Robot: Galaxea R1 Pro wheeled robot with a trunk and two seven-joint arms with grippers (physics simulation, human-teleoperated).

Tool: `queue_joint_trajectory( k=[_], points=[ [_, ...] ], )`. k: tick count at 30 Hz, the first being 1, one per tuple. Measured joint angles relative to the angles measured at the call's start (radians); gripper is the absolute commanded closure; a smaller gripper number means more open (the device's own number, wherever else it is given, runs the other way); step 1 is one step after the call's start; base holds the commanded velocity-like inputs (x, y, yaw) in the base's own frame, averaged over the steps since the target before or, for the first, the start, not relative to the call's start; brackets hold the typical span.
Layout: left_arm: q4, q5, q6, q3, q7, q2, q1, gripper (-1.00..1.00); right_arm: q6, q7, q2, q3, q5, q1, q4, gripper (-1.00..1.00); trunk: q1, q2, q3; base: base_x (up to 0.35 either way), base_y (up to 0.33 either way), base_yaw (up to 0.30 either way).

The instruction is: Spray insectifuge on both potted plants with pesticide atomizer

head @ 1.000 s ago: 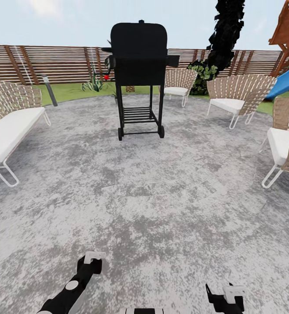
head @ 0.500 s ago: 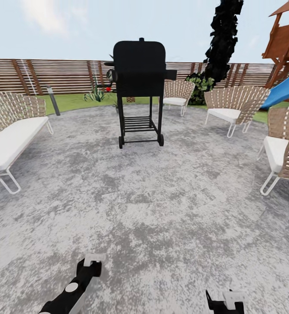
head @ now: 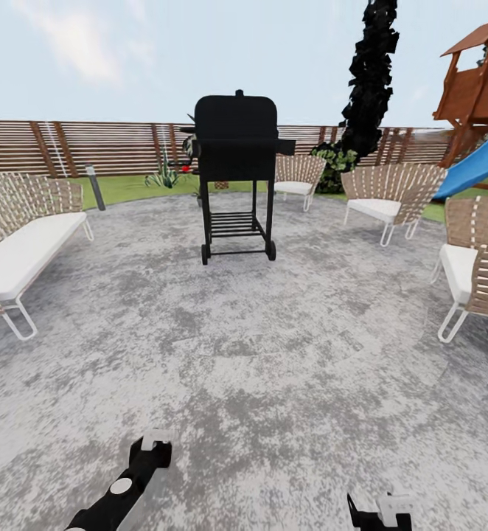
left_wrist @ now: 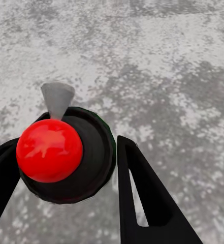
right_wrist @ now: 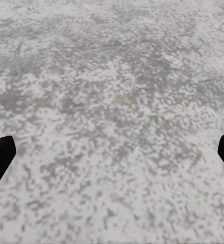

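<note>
Atomizer [left_wrist: 66, 152]: dark bottle, red top.

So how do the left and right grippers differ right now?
The left gripper has its fingers closed around the atomizer, red top facing the wrist camera; the right gripper holds nothing. The left's fingers sit close together against the bottle, while the right's are spread wide, just their tips at the frame edges. Both have black fingers and hang over the grey paving.
</note>
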Motion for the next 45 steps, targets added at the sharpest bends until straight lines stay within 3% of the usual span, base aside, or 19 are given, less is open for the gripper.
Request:
queue_joint_trajectory(
  k=[15, 45],
  points=[
    [0.000, 0.000, 0.000, 0.000, -0.003, 0.000, 0.000, 1.00, 0.000, 0.000, 0.001, 0.000, 0.001, 0.000, 0.002, -1.00, -0.007, 0.004, 0.058, 0.000, 0.000, 0.000],
    [0.002, 0.001, 0.000, 0.000, -0.012, -0.002, 0.002, 1.00, 0.000, 0.000, 0.000, 0.000, 0.001, 0.000, 0.002, -1.00, -0.122, 0.213, 0.152, 0.000, 0.000, 0.000]
  ],
)
